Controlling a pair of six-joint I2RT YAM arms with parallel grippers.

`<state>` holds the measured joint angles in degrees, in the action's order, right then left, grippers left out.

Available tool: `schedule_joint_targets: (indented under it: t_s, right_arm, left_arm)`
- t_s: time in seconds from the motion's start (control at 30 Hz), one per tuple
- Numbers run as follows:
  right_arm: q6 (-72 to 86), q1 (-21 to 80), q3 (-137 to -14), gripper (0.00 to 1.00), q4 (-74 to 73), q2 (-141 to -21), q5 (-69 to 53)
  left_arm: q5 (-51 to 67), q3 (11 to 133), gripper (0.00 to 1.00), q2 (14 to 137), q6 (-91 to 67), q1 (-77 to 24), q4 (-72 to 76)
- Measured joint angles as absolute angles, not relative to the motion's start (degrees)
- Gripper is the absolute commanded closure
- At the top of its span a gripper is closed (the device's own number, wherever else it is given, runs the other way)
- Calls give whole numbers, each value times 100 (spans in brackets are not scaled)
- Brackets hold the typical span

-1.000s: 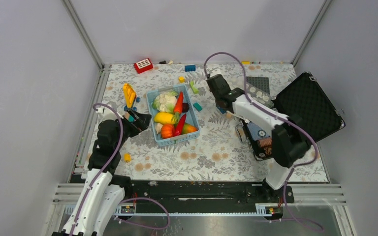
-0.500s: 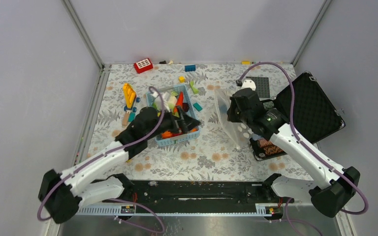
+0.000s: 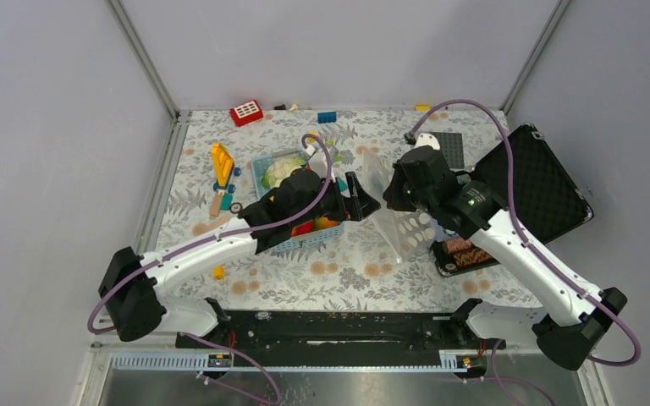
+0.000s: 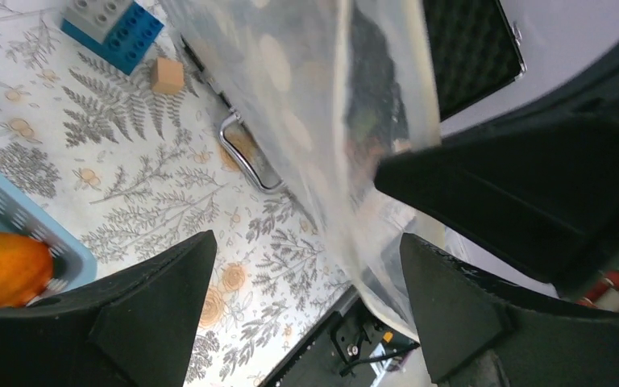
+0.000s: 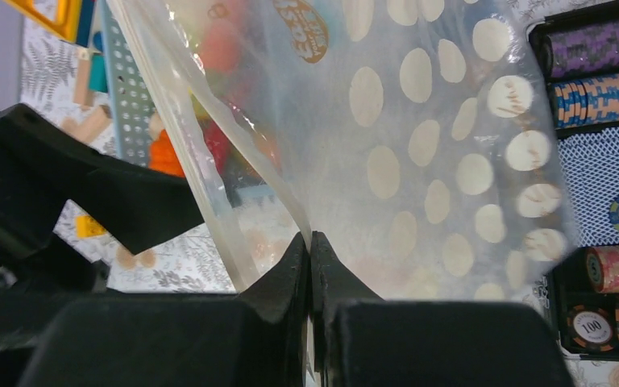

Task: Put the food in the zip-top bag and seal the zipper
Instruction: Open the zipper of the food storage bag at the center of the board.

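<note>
holding up the zip-top bag (image 3: 402, 222) just right of centre in the top view, the right pincer (image 5: 312, 246) has its fingers pressed together on the dotted plastic, pinching it at the bottom middle of the right wrist frame. the zipper (image 5: 197, 161) looks like the milky strip down the bag's left edge there; can't tell if it's sealed. the left pincer (image 4: 307, 242) reaches in from the left with its fingers spread wide. the bag's lower edge hangs between them, closer to the right-hand finger, and i can't tell if it's touching.

the food sits in the blue basket (image 3: 296, 244) left of the bag, under the left arm: cauliflower (image 3: 278, 172) at the upper end, an orange piece (image 4: 4, 270) at the lower left of the left wrist frame. a black case (image 3: 542, 186) lies open at the right of the bench (image 3: 355, 271), poker chips (image 5: 604, 48) beside the bag.
</note>
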<state>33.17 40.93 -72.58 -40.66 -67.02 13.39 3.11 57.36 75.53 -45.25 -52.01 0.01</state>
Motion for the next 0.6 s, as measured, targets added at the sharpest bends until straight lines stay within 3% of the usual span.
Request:
schedule_joint_targets:
  t_s: [0.17, 0.33, 0.47, 0.6]
  right_arm:
    - [3413, 4209, -7640, 100, -4305, -6729, 1313]
    - [3516, 4298, -7865, 100, -4493, -6801, 1197]
    - [3548, 4340, -7911, 100, -4475, -6871, 1020]
    - [3522, 4348, -7894, 100, -4480, -6965, 1090]
  left_arm:
    - [-128, 6184, 38, 7682, -4449, -5229, -541]
    - [-353, 6396, 46, 7754, -4340, -5234, -860]
    - [-388, 6449, 71, 7808, -4307, -5234, -989]
    - [-438, 6449, 85, 7826, -4235, -5236, -1166]
